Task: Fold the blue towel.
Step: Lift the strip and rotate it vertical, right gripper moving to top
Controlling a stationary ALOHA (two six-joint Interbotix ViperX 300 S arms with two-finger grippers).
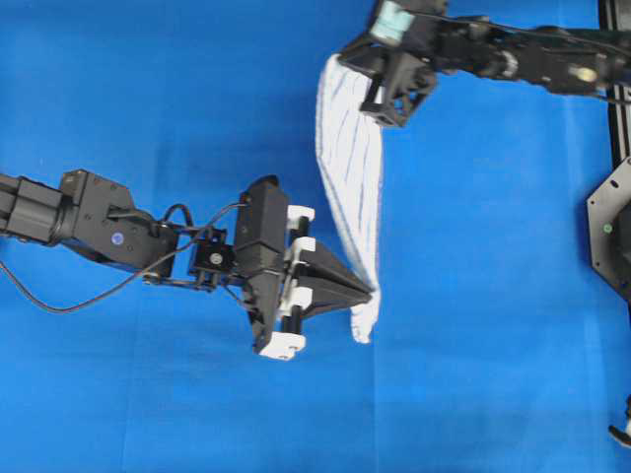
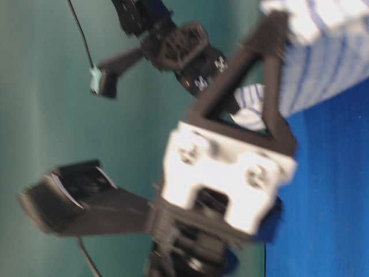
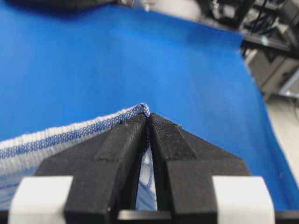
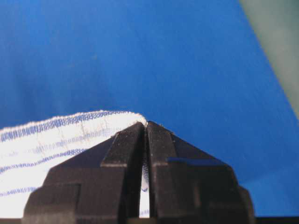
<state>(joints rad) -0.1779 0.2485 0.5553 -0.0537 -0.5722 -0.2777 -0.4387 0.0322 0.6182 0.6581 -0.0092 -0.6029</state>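
The blue towel point(image 1: 350, 187), white with thin blue stripes, hangs stretched in the air between my two grippers above the blue table covering. My left gripper point(image 1: 369, 293) is shut on its lower corner, whose hem shows at the fingertips in the left wrist view point(image 3: 147, 115), with towel point(image 3: 70, 135) trailing left. My right gripper point(image 1: 380, 106) is shut on the upper corner. In the right wrist view point(image 4: 145, 124) the towel point(image 4: 56, 140) spreads to the left. In the table-level view the left gripper point(image 2: 277, 23) is close and blurred, holding the towel point(image 2: 323, 63).
The plain blue table covering point(image 1: 493, 325) lies all around. A black frame point(image 1: 616, 79) runs along the right edge, with a black mount point(image 1: 611, 232) beside it. The left arm's cable point(image 1: 59, 296) trails on the covering at left.
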